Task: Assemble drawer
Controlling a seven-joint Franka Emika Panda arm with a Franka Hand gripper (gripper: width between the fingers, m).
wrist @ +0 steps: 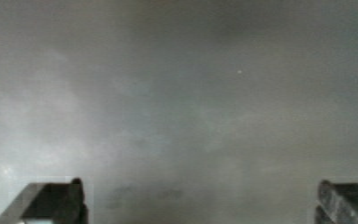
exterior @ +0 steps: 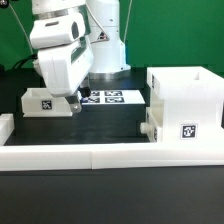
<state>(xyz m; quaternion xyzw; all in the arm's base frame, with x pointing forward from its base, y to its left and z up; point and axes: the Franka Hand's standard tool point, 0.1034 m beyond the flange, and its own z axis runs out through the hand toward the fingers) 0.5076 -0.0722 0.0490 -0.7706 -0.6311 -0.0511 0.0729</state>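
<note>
The tall white box shell (exterior: 185, 98) stands at the exterior view's right, with a square tag (exterior: 187, 130) on its front. A small white tray part (exterior: 150, 124) juts from its lower left side. A second low white tray (exterior: 38, 101) with a tag lies at the left. My gripper (exterior: 70, 100) hangs over bare table in front of this tray's right end, and its body hides that end. In the wrist view my gripper (wrist: 201, 205) is open. Its fingertips (wrist: 51, 203) sit wide apart, with only a blurred grey surface between them.
The marker board (exterior: 108, 97) lies flat behind the middle, by the arm's base. The long low white border wall (exterior: 110, 152) runs along the front, with a raised end (exterior: 5, 125) at the left.
</note>
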